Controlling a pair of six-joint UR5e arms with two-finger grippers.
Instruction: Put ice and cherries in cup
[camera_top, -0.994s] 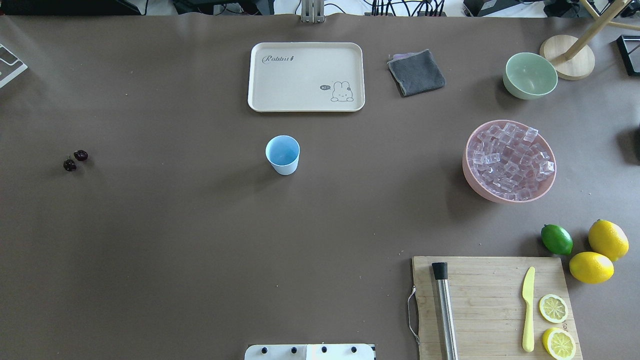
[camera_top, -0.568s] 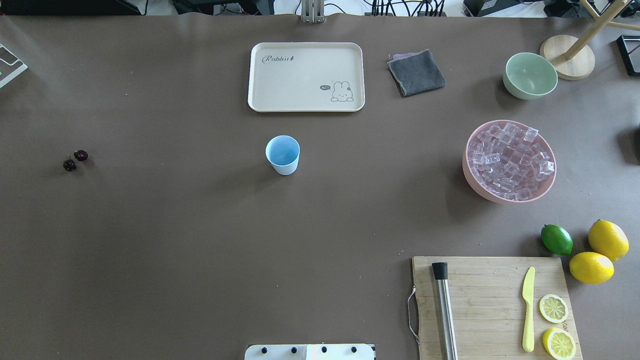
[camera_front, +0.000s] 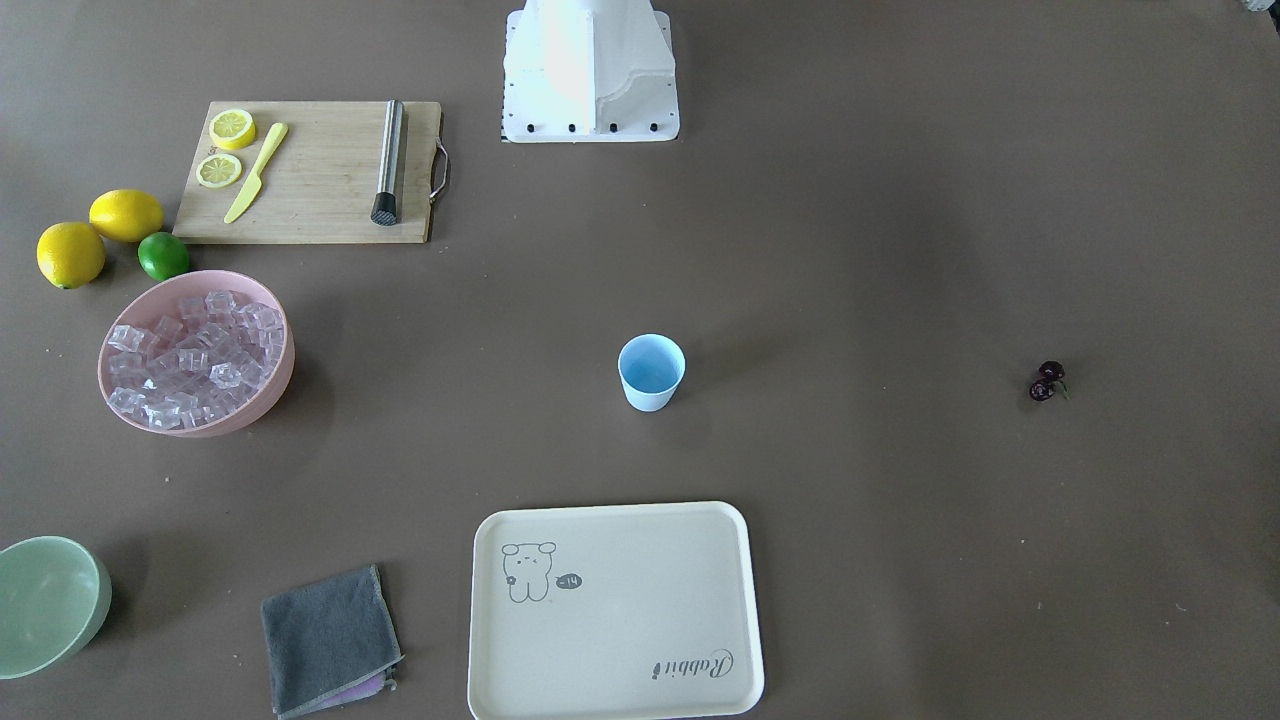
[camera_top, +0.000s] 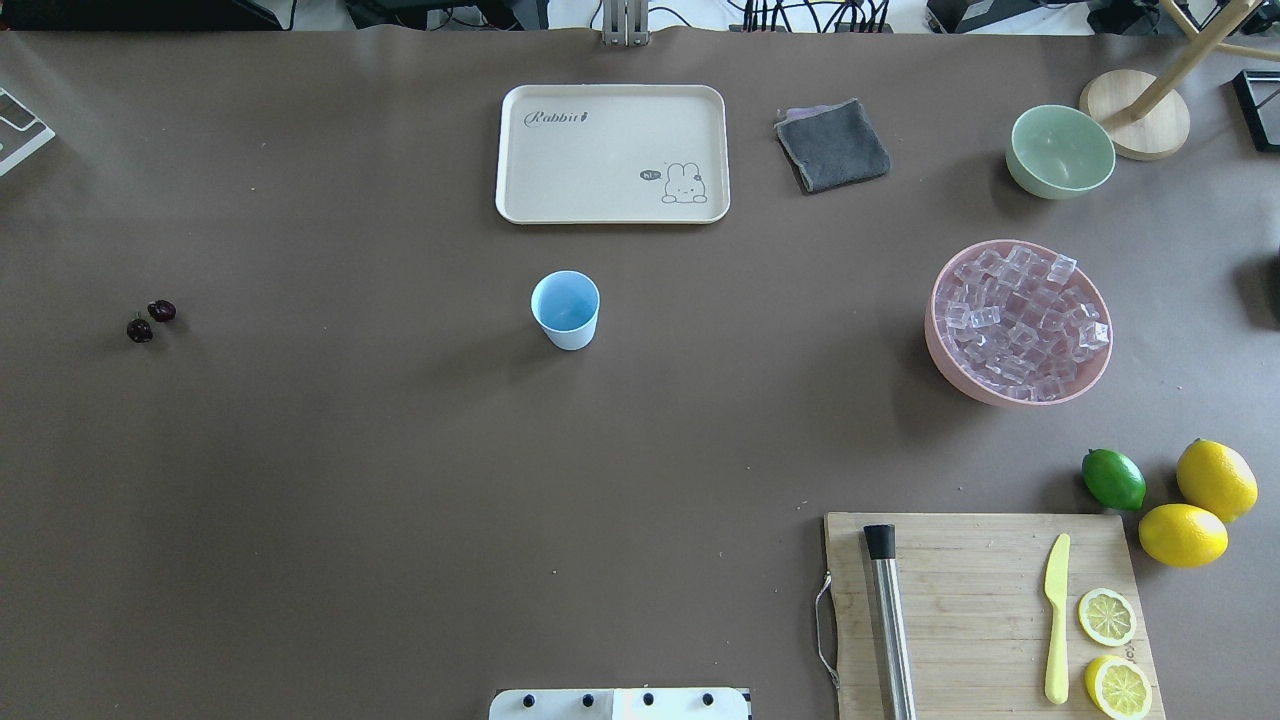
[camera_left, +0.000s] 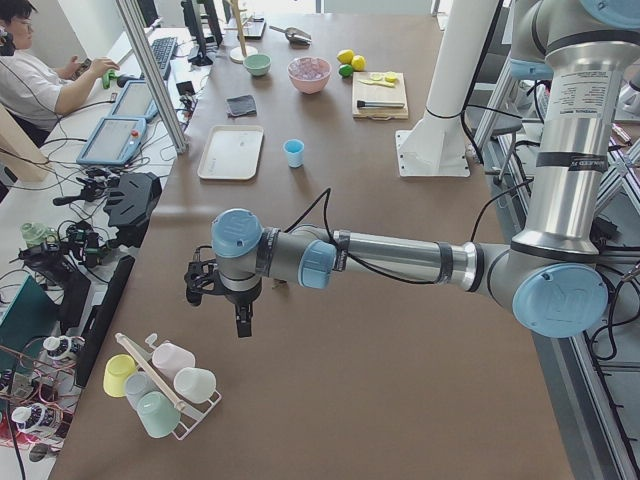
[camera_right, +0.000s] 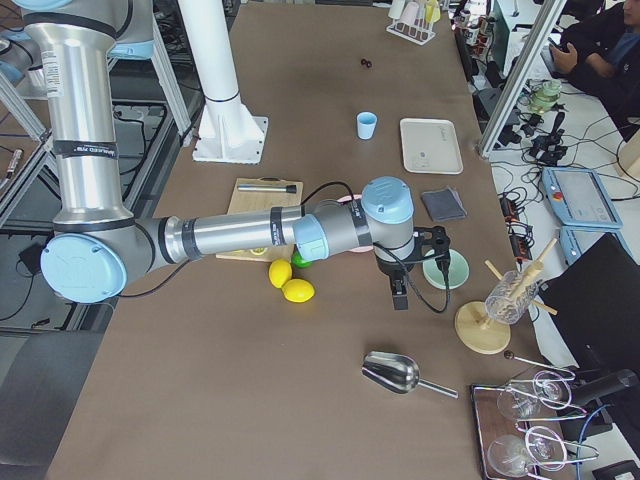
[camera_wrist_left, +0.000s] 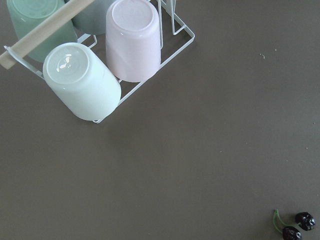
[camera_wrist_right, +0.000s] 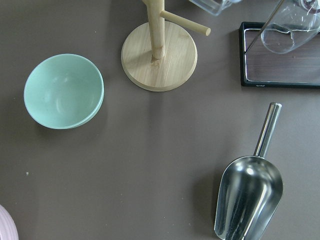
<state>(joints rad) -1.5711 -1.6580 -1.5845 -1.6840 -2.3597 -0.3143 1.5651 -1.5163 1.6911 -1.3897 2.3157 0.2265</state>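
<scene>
Cream tray (camera_top: 610, 150): script "Rabbit" at corner; small speech-bubble text illegible.

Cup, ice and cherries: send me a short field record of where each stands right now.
cup: upright mid-table, looks empty
ice: heaped in the pink bowl, robot's right side
cherries: pair on bare table, robot's left side
metal scoop: lying on table, below the right wrist camera
left gripper: near the cup rack, jaws unclear
right gripper: near the green bowl, jaws unclear

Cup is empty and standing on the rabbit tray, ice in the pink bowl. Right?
No: the cup stands on the bare table, apart from the tray, not on it; the overhead view shows the gap. It is empty, and the ice is in the pink bowl.
</scene>
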